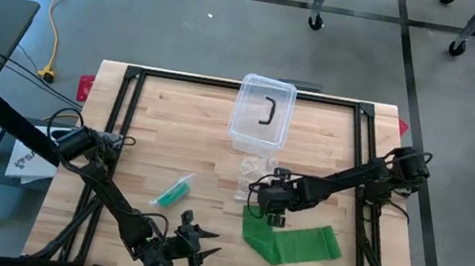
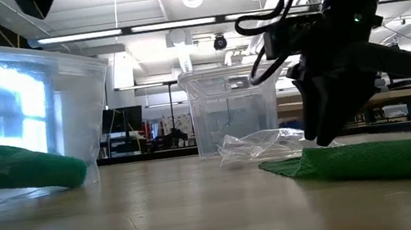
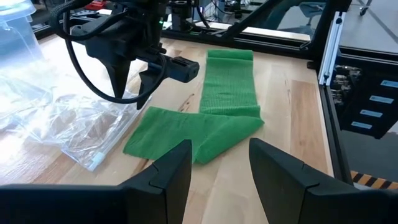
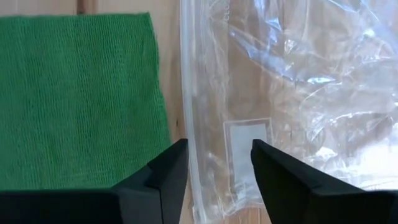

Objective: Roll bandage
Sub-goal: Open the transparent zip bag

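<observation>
The flat green cloth bandage [image 1: 292, 243] lies unrolled on the wooden tabletop [image 1: 171, 133]. The right gripper [image 1: 274, 216] hangs over its end, jaws apart and empty. The left gripper [image 1: 192, 249] waits nearby, jaws apart.

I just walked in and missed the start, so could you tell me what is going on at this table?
The right gripper hangs open and empty above one end of the unrolled green gauze bandage and the crumpled clear plastic bag beside it. The left gripper waits open near the table's front edge, facing the bandage. A rolled green bandage in its clear wrapper and a clear plastic bin lie apart.
</observation>
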### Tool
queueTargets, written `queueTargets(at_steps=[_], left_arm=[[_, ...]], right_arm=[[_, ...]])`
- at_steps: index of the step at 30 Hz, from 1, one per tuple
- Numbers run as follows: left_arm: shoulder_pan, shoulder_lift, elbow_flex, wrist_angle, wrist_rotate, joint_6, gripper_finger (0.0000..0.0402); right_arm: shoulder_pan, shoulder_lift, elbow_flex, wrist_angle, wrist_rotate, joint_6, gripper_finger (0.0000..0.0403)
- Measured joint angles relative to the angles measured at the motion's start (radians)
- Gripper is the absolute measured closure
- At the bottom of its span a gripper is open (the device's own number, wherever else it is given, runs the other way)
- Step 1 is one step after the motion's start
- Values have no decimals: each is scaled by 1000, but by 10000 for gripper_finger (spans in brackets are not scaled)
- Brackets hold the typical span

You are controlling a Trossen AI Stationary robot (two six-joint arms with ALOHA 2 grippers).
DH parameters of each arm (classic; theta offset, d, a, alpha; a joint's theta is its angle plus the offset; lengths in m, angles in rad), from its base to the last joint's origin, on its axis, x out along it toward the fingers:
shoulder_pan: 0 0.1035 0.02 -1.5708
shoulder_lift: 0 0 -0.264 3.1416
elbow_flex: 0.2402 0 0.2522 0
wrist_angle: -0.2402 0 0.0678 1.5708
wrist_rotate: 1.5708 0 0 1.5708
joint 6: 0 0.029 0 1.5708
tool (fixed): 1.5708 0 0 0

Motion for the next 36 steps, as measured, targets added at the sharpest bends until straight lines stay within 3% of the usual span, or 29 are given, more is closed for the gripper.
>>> queueTargets(at_steps=[12, 23, 36], left_arm=[[-2, 0, 0, 0, 3, -3, 248], [-3, 0, 0, -1, 49, -11, 248], [-3, 0, -1, -1, 51, -20, 248]], right_arm=[[0, -1, 0, 16, -72, -111, 238], [-10, -8, 0, -112, -66, -84, 238], [-11, -239, 0, -160, 52, -81, 238]])
